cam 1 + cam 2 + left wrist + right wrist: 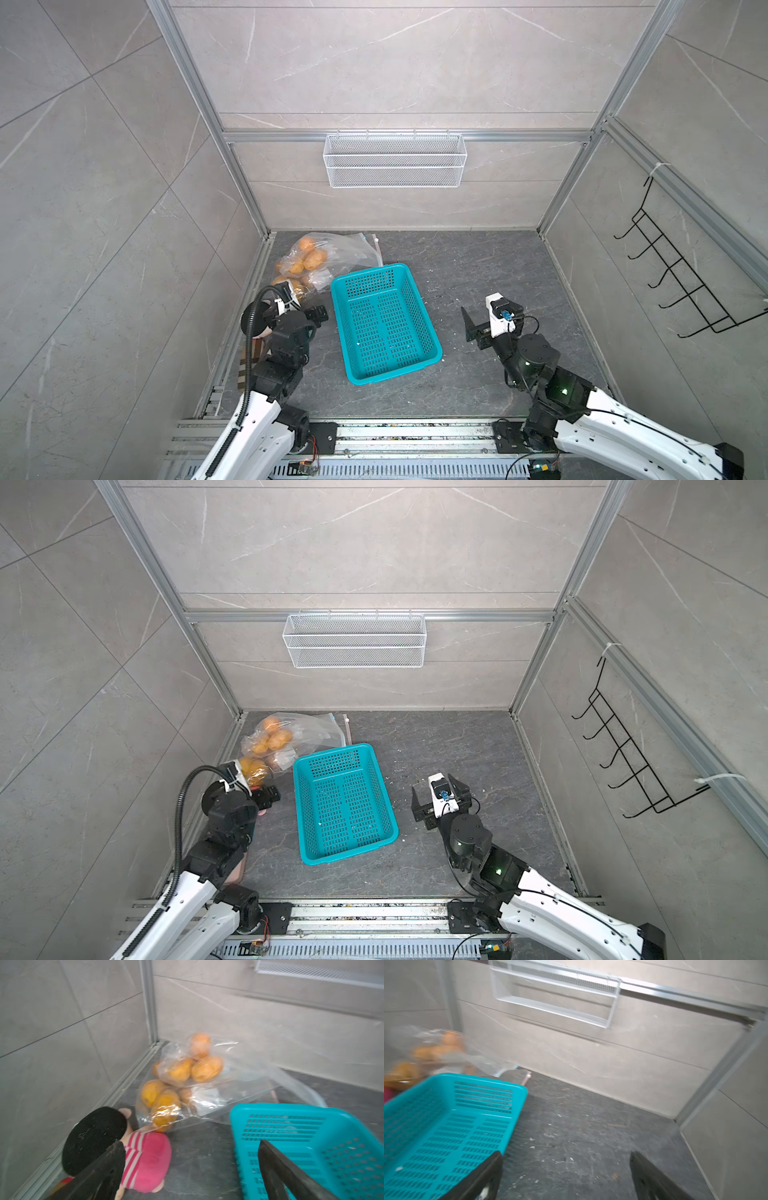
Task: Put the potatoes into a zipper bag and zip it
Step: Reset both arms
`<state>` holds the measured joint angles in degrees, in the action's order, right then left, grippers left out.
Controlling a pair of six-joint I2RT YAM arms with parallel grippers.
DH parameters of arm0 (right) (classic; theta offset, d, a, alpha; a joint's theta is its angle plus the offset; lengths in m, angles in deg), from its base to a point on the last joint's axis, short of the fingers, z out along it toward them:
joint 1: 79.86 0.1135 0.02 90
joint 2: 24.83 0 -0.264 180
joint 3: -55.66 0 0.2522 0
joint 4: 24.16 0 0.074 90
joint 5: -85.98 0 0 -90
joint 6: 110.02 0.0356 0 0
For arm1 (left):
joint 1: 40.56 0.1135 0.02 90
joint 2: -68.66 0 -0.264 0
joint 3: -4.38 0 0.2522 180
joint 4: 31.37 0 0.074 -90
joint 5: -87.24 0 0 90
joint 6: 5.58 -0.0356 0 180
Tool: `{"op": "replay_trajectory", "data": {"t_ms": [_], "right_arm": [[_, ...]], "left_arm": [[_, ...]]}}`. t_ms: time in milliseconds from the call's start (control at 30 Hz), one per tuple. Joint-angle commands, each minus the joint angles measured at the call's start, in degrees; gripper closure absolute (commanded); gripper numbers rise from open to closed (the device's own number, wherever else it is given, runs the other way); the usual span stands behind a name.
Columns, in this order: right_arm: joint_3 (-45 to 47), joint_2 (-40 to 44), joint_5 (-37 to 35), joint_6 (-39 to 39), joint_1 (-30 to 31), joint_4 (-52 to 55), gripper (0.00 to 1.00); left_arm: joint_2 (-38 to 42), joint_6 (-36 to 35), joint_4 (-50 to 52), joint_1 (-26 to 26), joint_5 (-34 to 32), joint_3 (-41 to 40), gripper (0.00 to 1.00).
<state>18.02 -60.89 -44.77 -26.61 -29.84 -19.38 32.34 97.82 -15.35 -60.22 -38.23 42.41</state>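
Left wrist view, blurred: orange-yellow wrinkled oval potatoes (206,1068) heaped inside clear plastic zipper bag (239,1084), far left corner of dark stone floor (478,270).
We cannot tell whether its mouth is sealed; film veils several. Teal perforated plastic basket (291,1109) sits just beside; floor lies open rightward. Jaws spread, holding nothing: left gripper (191,1145), right gripper (565,1155).

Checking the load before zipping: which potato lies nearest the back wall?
The lone pale-orange potato at the far end of the pile in the clear bag; the other potatoes all lie nearer the left gripper.
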Motion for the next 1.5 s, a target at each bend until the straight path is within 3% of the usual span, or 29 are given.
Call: {"op": "replay_trajectory", "data": {"t_ms": [0,133,233,467,567,700,767,800,867,1100,1167,1233,1300,1367,1467], "right_arm": [[4.56,-1.96,-7.62,5.19,-5.57,-8.93,0.05],[7.08,-9.96,-9.6,6.91,-13.16,-12.51,0.01],[10.16,-16.55,-8.62,7.66,-18.82,-21.36,0.0],[12.91,-34.69,-1.01,9.66,-28.98,-43.59,0.0],[11.42,-40.43,-0.7,5.55,-29.99,-49.19,0.01],[12.17,-47.15,2.92,7.0,-34.74,-58.75,0.0],[10.5,-44.19,6.08,9.31,-35.51,-49.26,0.01],[9.96,-43.6,8.57,9.55,-36.34,-47.39,0.01],[10.6,-45.66,10.47,7.8,-36.72,-52.06,0.0],[8.56,-47.99,20.78,5.85,-37.69,-48.81,0.01],[9.02,-53.8,21.01,4.79,-38.63,-58.09,0.01],[7.2,-49.99,22.22,7.34,-39.21,-46.93,0.01],[5.92,-52.29,23.16,7.07,-40.34,-49.1,0.01],[3.77,-50.61,25.48,8.64,-41.76,-41.33,0.01],[4.32,-51.16,26.61,8.79,-42.61,-43.54,0.01]], "left_arm": [[-0.84,-4.8,-13.91,0.22,-11.58,-6.25,0.0],[-6.31,-6.02,-21.52,3.45,-9.58,-12.0,0.01],[-12.71,-5.75,-31.05,10.4,-0.65,-16.11,0.01],[-19.67,-5.31,-34.79,22.33,17.16,-13.99,0.01],[-27.78,-6.92,-38.47,23.37,21.21,-10.62,0.01],[-36.38,-9.89,-42.12,23.41,25.81,-6.3,0.01],[-38.34,-9.92,-46.68,23.38,27.9,-7.37,0.01],[-41.25,-11.01,-53.85,23.29,29.7,-9.29,0.01],[-48.01,-12.52,-61.24,23.23,32.58,-9.68,0.01],[-49.64,-13.48,-54.67,22.77,34.55,-5.72,0.0],[-49.66,-13.53,-50.56,22.87,34.92,-3.6,0.0],[-49.75,-13.41,-50.74,23.0,35.02,-3.58,0.0],[-49.81,-13.41,-50.6,22.96,35.0,-3.41,0.0],[-49.78,-13.4,-50.17,23.06,35.17,-3.2,0.0],[-49.74,-13.31,-50.27,23.11,35.1,-3.26,0.0]]}}
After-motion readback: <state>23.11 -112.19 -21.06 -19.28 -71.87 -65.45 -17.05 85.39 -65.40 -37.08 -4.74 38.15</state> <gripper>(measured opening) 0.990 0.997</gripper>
